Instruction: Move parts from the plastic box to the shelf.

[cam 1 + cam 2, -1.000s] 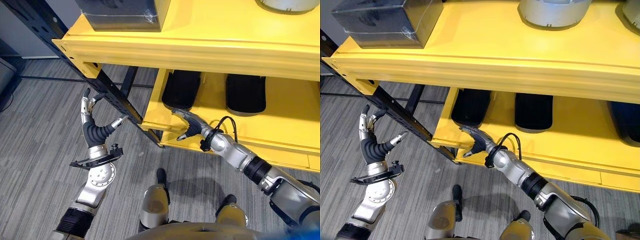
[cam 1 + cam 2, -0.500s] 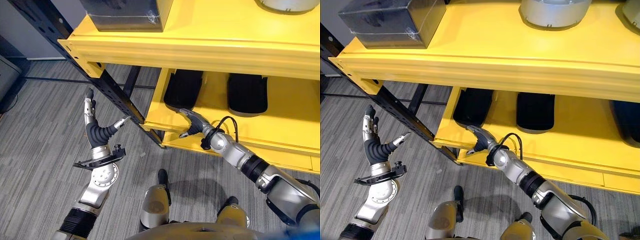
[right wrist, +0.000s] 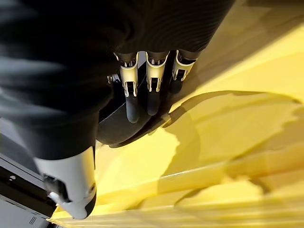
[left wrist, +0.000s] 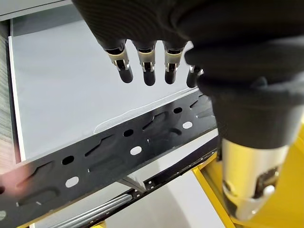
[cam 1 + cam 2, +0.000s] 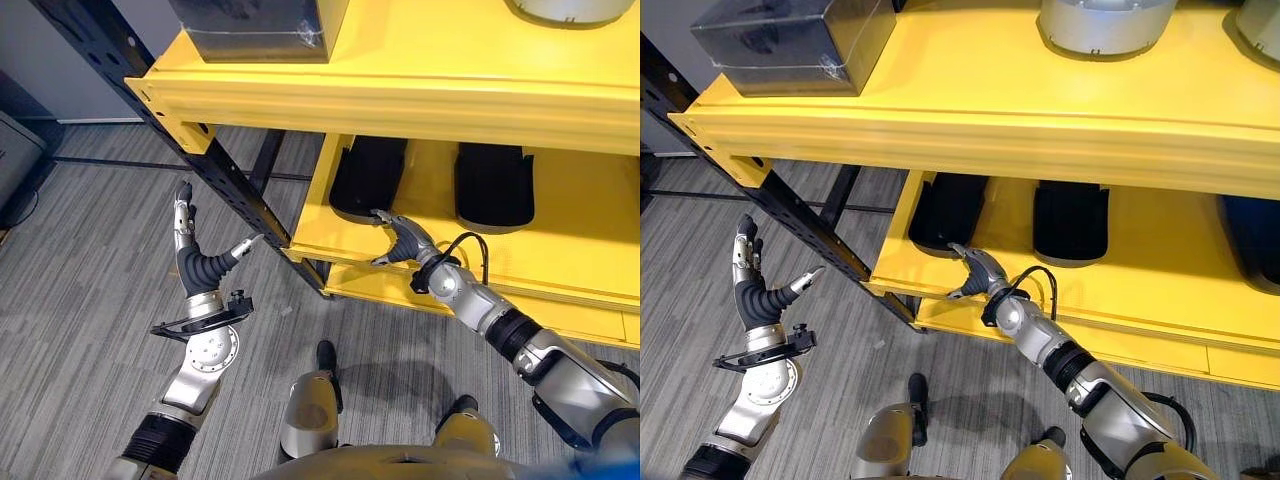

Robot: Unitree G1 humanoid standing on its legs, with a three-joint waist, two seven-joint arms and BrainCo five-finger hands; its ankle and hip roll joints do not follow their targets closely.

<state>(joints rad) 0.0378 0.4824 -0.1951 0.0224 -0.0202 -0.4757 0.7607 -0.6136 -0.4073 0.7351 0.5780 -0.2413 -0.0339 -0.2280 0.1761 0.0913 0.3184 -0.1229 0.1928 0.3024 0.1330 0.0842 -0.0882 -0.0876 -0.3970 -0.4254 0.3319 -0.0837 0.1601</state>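
A yellow shelf [image 5: 400, 90] with two levels is seen from above, held by a black perforated post [image 5: 215, 170] that runs slanted across the grey carpeted floor [image 5: 80, 290]. On the top level a clear plastic box [image 5: 262, 22] with dark contents is placed at the left end, and a grey round container [image 5: 1102, 22] stands further to the right.

On the lower level two black parts are laid side by side, a little apart. The left black part [image 5: 367, 177] and the right black part [image 5: 493, 186] are both elongated with rounded ends, and the long axis of each is directed from the front edge of the shelf towards the back.

The right hand [image 5: 405, 240] is held over the front edge of the lower level, just before the near end of the left black part. Its fingers [image 3: 134, 97] are straight and loosely spread, with the tips at this near end; whether they touch it cannot be told. Nothing is held.

The left hand [image 5: 197, 260] is raised over the floor, beside the black post, with fingers [image 4: 149, 66] straight and the thumb set apart. It is empty.
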